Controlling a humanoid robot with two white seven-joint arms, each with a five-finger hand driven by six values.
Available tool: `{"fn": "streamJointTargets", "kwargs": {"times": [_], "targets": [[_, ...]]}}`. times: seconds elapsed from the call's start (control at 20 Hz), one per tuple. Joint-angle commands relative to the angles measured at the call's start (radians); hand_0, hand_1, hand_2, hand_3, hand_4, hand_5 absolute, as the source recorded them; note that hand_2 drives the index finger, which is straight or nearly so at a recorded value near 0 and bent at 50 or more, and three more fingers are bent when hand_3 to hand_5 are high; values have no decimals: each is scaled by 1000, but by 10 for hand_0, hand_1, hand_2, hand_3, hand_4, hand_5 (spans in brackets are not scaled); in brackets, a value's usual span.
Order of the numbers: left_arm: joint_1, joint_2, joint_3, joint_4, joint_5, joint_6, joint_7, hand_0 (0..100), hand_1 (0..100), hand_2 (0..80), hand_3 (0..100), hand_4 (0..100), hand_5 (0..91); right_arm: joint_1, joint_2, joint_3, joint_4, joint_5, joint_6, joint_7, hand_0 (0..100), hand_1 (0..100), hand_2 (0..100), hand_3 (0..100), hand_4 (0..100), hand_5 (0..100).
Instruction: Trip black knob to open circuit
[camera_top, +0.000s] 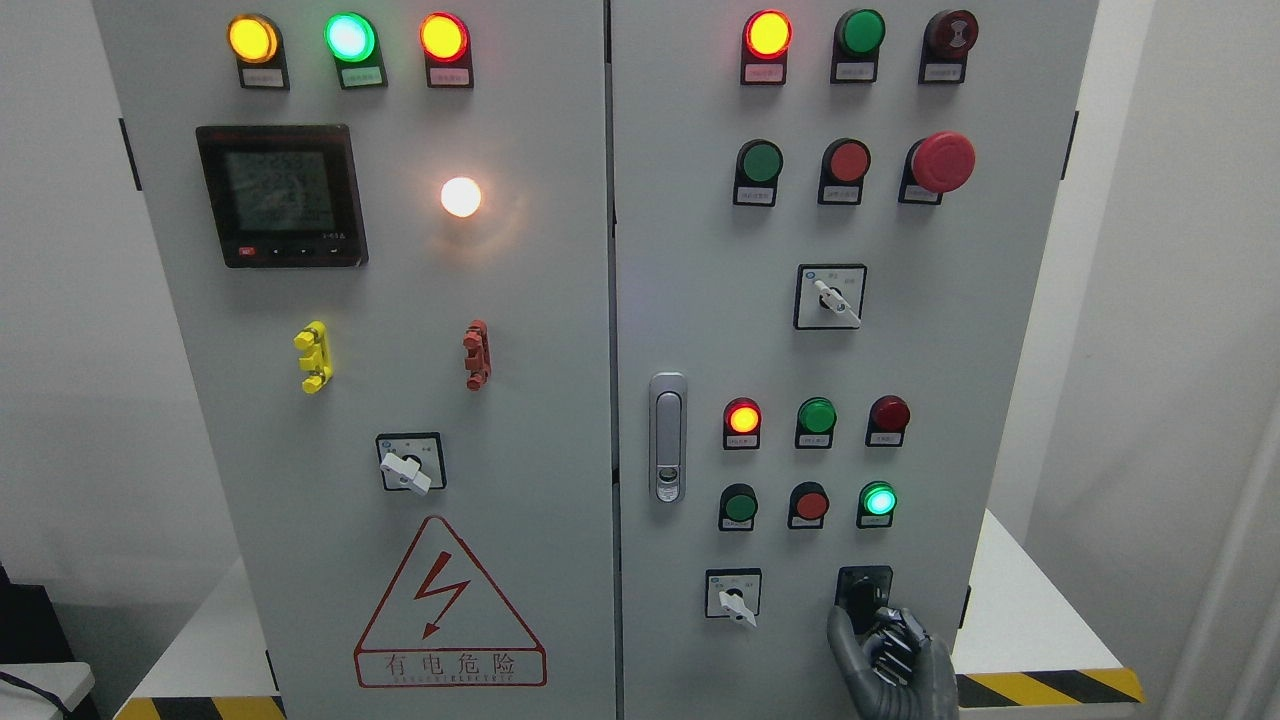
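The black knob (862, 592) sits in a black square plate at the lower right of the right cabinet door (700, 300). My right hand (868, 622) comes up from the bottom edge, dark grey, with thumb and curled fingers closed around the knob's lower part. Most of the knob is hidden behind the fingers. Above it a small green lamp (878, 499) glows. My left hand does not show anywhere.
A white selector switch (735, 598) sits just left of the knob. Rows of lamps and buttons, a red mushroom stop (942, 161) and the door latch (667, 437) fill the right door. The left door carries a meter (281, 195) and a warning triangle (448, 610).
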Motion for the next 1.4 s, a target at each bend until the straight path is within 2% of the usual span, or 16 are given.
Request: {"fn": "streamJointTargets", "kwargs": {"times": [0.0,1.35], "targets": [[-8,0,0,0,-32,1,1,120,389,0,0,0,0,2,0,-10,1,0,1,-1,296,739,591,919,957,981],[-8,0,0,0,-34,1,1,120,389,0,0,0,0,-1,-6,-46,10,0,1,1,322,740,584,914,953,981]]}}
